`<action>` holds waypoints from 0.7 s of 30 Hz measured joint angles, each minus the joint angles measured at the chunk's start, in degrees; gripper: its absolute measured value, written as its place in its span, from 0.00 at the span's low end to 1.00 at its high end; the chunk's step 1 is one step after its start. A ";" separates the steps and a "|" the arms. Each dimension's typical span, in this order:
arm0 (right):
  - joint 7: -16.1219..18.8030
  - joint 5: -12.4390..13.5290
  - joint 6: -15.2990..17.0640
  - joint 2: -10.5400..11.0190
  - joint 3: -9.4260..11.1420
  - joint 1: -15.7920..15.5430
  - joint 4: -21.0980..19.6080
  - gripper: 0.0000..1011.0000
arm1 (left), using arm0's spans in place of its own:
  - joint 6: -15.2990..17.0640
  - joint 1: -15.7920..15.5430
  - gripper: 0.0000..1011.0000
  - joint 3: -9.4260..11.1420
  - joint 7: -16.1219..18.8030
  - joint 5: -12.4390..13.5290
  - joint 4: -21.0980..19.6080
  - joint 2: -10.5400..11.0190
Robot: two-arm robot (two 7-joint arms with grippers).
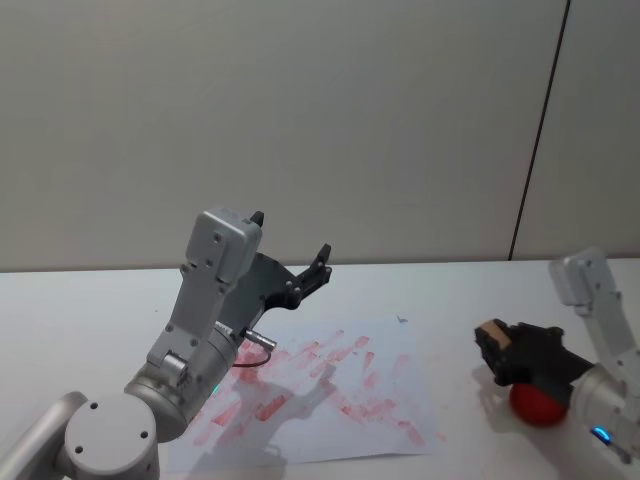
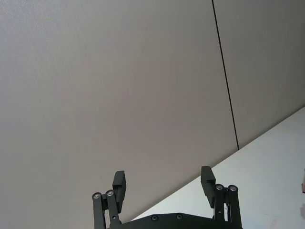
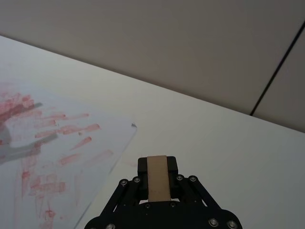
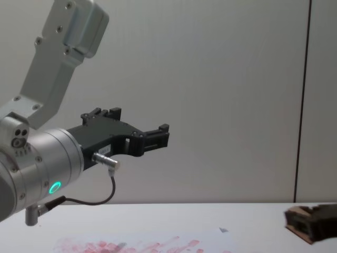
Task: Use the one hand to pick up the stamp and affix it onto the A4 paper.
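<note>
So the left gripper [image 1: 290,250] is parked up high over the left part of the A4 paper [image 1: 400,400], pointing at the wall, fingers [image 2: 119,183] spread wide with nothing between them. It doesn't look like it's part of this job.

The paper lies flat on the white table [image 1: 80,300], covered in smeary red-pink marks, with a little grey mark [image 1: 402,321] near its far right corner.

Off to the right, the right gripper [image 1: 492,345] sits low over the table just past the paper's right edge, above a red ink pad [image 1: 535,408]. Its fingers are clamped on the wooden stamp [image 3: 157,178], a small light-brown block poking out between the tips, long axis running along the fingers.

The sheet lies to the left of those fingertips and lower down. The right arm is clearly the nearer one, and it's carrying the stamp off to the right, away from the paper, soon to let go.
</note>
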 joint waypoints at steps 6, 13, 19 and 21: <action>-0.81 0.14 0.67 1.60 0.96 -1.57 -1.18 0.22 | 0.00 0.00 0.99 0.00 0.00 0.00 0.00 0.00; -1.20 0.07 1.21 2.65 1.55 -2.46 -1.84 0.21 | 0.00 0.00 0.99 0.01 0.00 0.00 0.00 0.00; -1.29 -0.11 2.10 3.36 1.89 -3.21 -2.36 0.21 | 0.00 0.00 0.99 0.00 0.00 0.00 0.00 0.00; -1.31 -0.14 2.49 3.60 1.98 -3.52 -2.56 0.22 | 0.00 0.00 0.99 0.00 0.00 0.00 0.00 0.00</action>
